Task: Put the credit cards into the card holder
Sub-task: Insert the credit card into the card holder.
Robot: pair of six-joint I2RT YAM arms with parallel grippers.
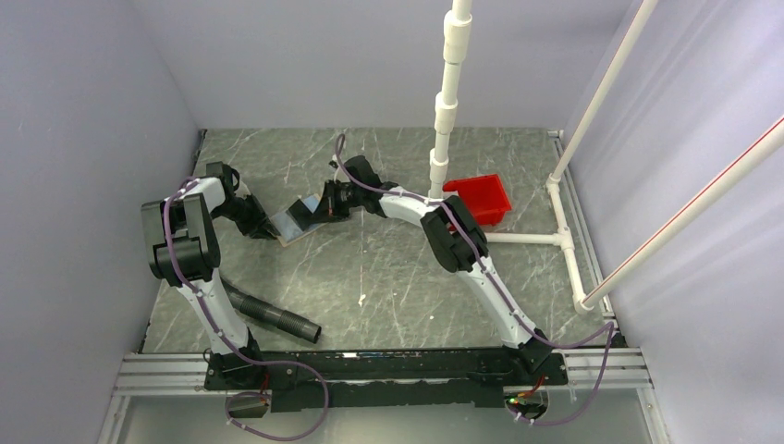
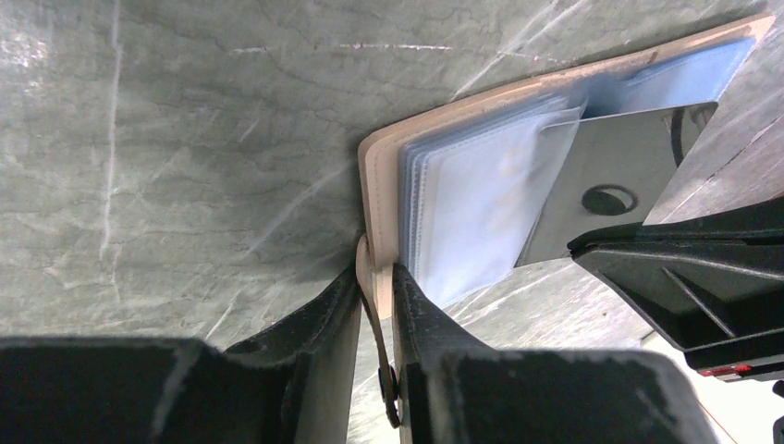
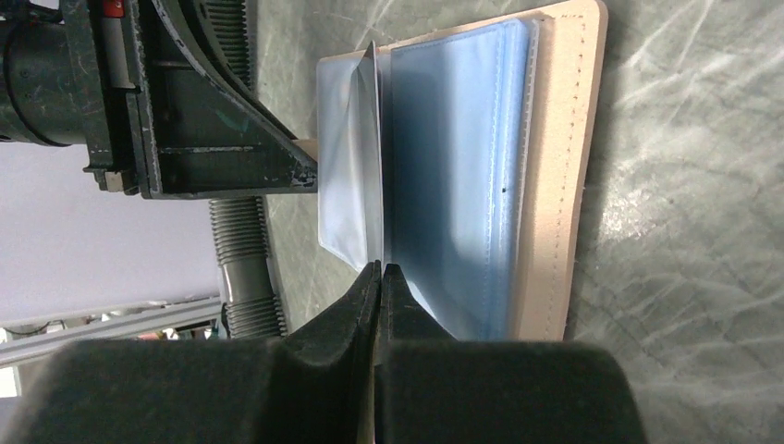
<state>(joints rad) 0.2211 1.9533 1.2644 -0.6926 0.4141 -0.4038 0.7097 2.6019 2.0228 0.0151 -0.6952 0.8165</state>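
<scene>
The tan card holder (image 1: pixel 298 222) lies open on the table at the back left, its bluish clear sleeves facing up (image 2: pixel 481 194). My left gripper (image 2: pixel 377 282) is shut on its tan cover edge and snap strap, and shows in the top view (image 1: pixel 262 225). My right gripper (image 3: pixel 379 270) is shut on a thin grey credit card (image 3: pixel 376 157) held edge-on, its far end between the sleeves. The card shows flat in the left wrist view (image 2: pixel 592 166). The holder's stitched tan cover (image 3: pixel 555 185) lies left of the card. No other cards show.
A red plastic tray (image 1: pixel 481 199) stands at the back right beside a white pipe post (image 1: pixel 444 120) and its floor frame (image 1: pixel 555 239). A black ribbed hose (image 1: pixel 273 319) lies near the left arm's base. Grey walls close both sides.
</scene>
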